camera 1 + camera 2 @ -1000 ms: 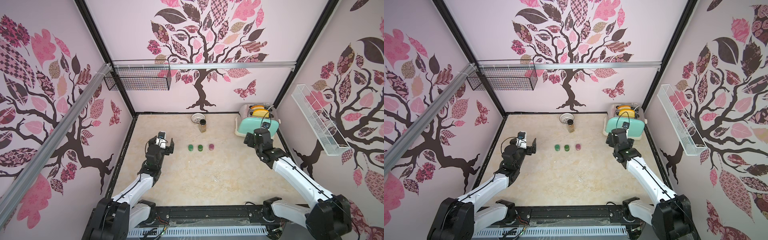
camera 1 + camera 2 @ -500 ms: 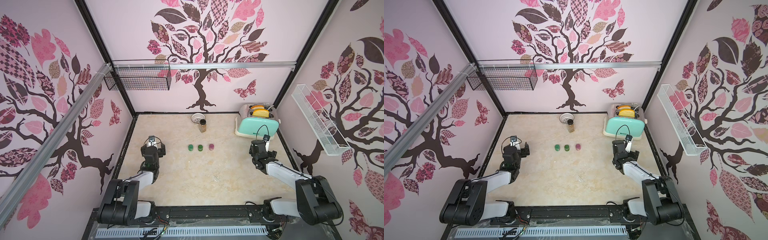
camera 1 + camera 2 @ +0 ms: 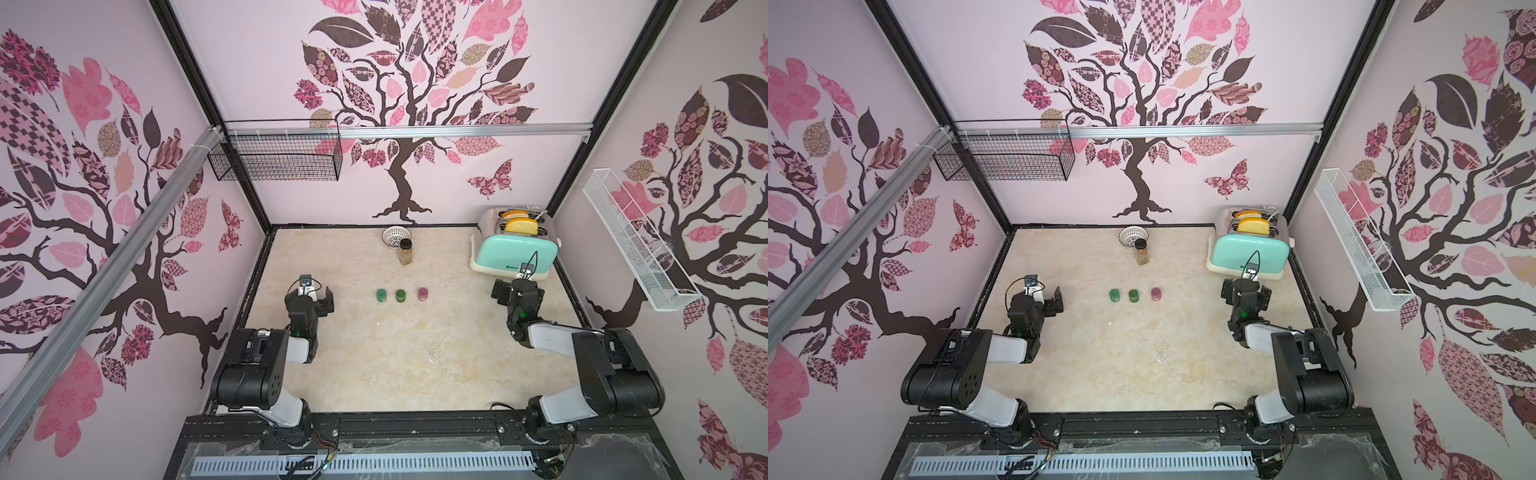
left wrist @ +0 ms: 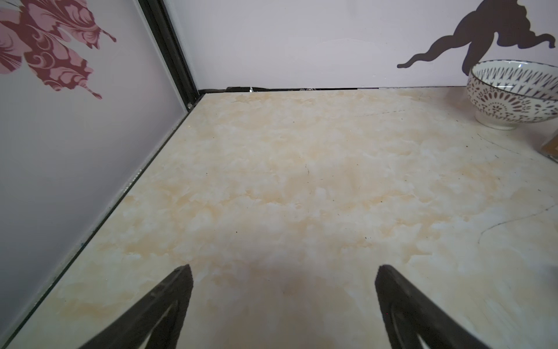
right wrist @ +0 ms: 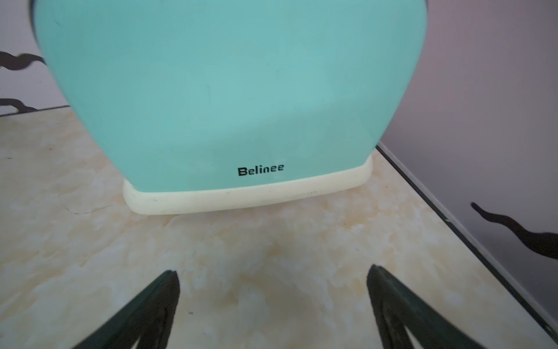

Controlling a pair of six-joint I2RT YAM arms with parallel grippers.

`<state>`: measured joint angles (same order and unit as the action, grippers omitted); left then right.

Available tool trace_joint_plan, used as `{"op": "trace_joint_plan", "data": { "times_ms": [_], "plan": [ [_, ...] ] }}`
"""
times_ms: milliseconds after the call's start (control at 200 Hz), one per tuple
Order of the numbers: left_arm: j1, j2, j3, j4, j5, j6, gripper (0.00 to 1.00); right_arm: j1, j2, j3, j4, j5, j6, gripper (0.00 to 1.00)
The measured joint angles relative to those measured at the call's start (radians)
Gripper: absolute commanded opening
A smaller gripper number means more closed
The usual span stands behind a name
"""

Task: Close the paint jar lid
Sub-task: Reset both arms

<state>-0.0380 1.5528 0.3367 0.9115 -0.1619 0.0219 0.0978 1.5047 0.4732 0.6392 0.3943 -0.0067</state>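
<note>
Standing in a row at mid-frame in both top views, 3 paint jars point(image 3: 400, 295) are resting on the bench point(image 3: 395, 357); left gripper point(image 4: 283, 268) and right gripper point(image 5: 273, 269) are gaping wide, holding nothing.

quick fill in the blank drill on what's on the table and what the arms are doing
Of the three jars in the row, ____ are green.
The bread sits in the teal ____.
The left tool and right tool are both ____ and empty.
The spice bottle stands by a patterned ____.
Missing: two; toaster; open; bowl
</note>
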Motion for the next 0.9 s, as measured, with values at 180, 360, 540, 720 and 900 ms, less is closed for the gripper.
{"op": "trace_joint_plan", "data": {
  "times_ms": [180,360,540,720,900],
  "plan": [
    [0.032,0.0,0.0,0.007,0.075,-0.002,0.98,-0.041,0.034,-0.046,0.105,-0.143,-0.023,1.0],
    [0.054,0.0,0.012,-0.014,0.143,-0.007,0.98,-0.049,0.058,-0.064,0.161,-0.216,-0.038,0.99],
    [0.073,0.0,0.032,-0.025,0.182,-0.019,0.98,-0.049,0.058,-0.064,0.174,-0.24,-0.041,1.0],
    [0.077,0.0,0.035,-0.037,0.194,-0.024,0.98,-0.049,0.058,-0.064,0.174,-0.246,-0.041,1.0],
    [0.077,0.0,0.035,-0.039,0.194,-0.025,0.98,-0.049,0.058,-0.064,0.175,-0.246,-0.043,1.0]
  ]
}}
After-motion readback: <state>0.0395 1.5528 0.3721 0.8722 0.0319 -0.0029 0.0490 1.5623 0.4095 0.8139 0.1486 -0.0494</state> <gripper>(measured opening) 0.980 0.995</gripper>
